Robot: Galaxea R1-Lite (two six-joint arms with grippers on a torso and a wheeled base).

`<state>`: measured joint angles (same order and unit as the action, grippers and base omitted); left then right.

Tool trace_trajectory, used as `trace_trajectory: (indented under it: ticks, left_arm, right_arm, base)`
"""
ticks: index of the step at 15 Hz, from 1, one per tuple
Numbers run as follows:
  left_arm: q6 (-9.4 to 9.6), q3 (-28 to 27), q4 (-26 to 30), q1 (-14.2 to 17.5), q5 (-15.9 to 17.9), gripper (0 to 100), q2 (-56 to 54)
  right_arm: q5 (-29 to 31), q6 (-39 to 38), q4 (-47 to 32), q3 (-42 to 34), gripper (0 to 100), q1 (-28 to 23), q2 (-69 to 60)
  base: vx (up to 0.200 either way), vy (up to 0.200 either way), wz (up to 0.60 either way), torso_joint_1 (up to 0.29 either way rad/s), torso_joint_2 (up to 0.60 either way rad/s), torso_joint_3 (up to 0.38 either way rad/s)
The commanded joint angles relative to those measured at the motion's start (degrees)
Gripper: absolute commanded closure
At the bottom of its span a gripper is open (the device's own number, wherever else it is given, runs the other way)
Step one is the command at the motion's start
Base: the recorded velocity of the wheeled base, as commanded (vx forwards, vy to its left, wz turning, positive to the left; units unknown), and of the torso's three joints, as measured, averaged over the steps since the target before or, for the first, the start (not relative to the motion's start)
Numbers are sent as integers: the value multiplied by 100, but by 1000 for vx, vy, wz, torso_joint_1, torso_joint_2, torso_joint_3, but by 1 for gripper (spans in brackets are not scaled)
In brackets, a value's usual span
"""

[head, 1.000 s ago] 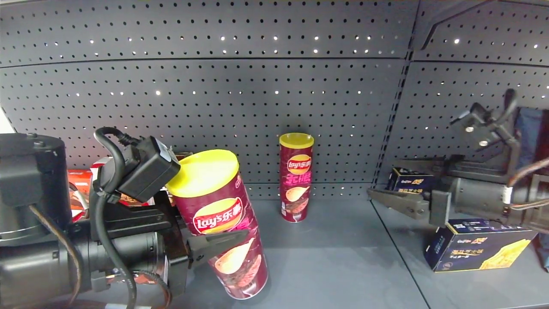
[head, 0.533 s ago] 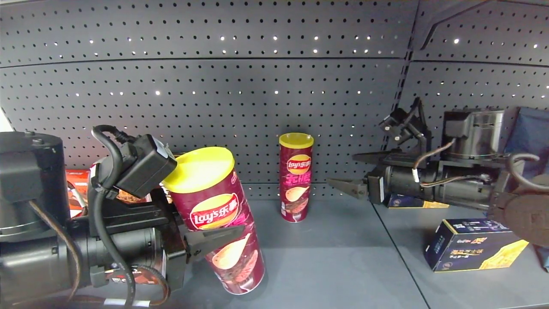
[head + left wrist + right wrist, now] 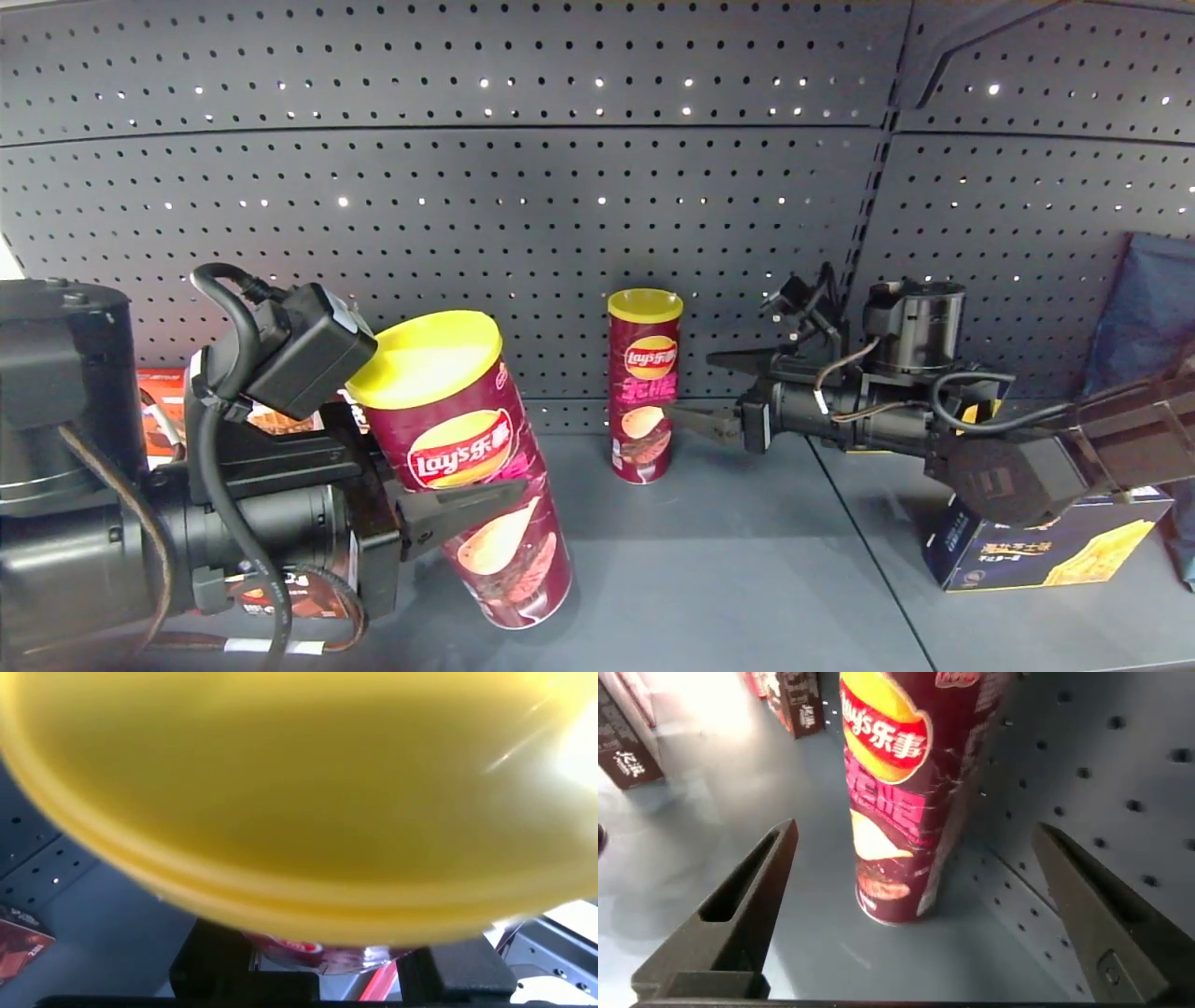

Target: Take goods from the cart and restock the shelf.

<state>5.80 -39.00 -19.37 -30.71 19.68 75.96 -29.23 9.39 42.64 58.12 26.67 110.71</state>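
- Since a second ago, the right gripper (image 3: 691, 385) has been swung in from the right end of the shelf (image 3: 728, 579) to the upright can (image 3: 644, 392) at the back edge; its fingers are spread, one either side, not closed on it.
- A second can (image 3: 462, 439) is held clamped in the left gripper (image 3: 481, 499), tilted, near the front-left edge.
- Placement is judged to be in hand; next, the right gripper must be closed on the upright can.
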Motion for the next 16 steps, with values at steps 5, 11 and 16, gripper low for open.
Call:
trace_trajectory:
  ticks: [5,11,16]
  left_arm:
    - [0,6,3,39,1,100,-2]
    - [0,15,3,83,1,100,-2]
    - [0,33,3,83,1,100,33]
  right_arm:
    - [-162,2,113,85,0,22,442]
    - [-144,2,121,542,0,92,1057]
    - [-144,2,121,911,0,119,1462]
  base:
    - [0,0,0,0,0,0]
    - [0,0,0,0,0,0]
    - [0,0,0,0,0,0]
